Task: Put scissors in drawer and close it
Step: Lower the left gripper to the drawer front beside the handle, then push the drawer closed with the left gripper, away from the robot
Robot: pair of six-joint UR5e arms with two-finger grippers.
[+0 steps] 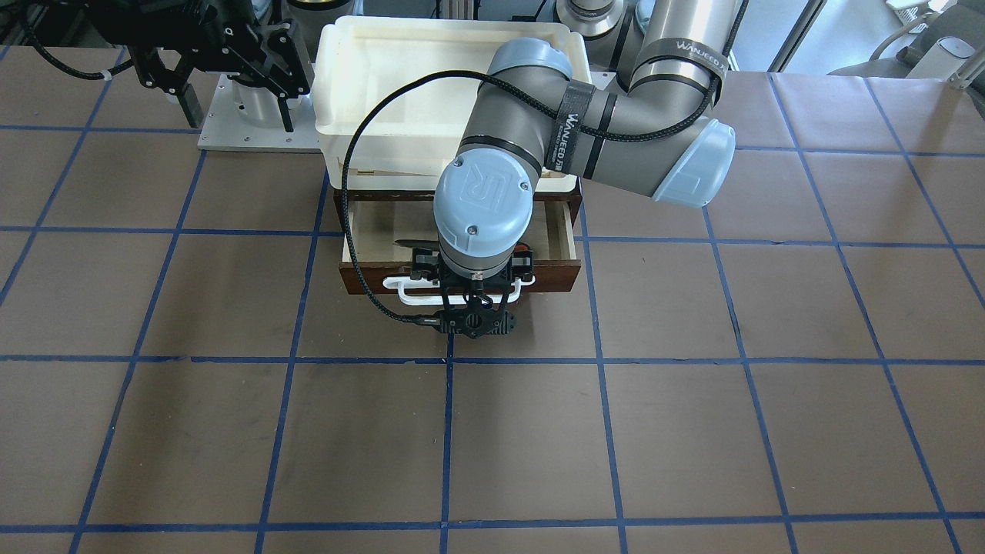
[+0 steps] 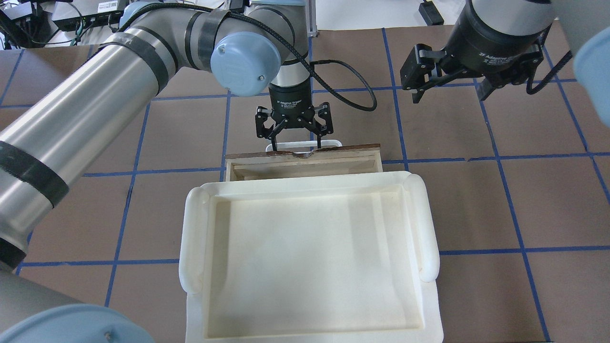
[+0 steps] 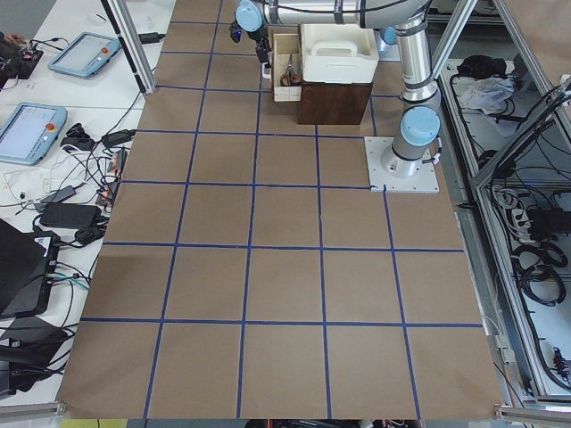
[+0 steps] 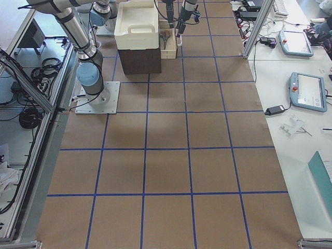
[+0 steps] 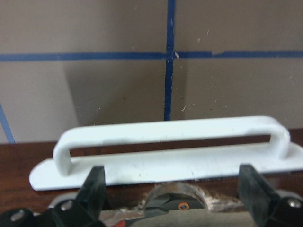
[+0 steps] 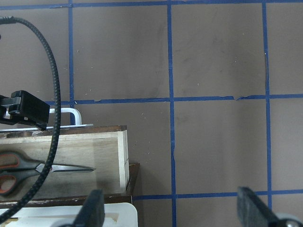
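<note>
Drawer floor: scissors by L claw

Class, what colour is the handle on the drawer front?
White. The handle shows best in the left wrist view.

From the front, the left arm covers most of the scissors beyond a blade tip. Overhead, the foam tray hides most of the inside of the drawer. In the right wrist view the scissors' handles run off the left edge.
</note>
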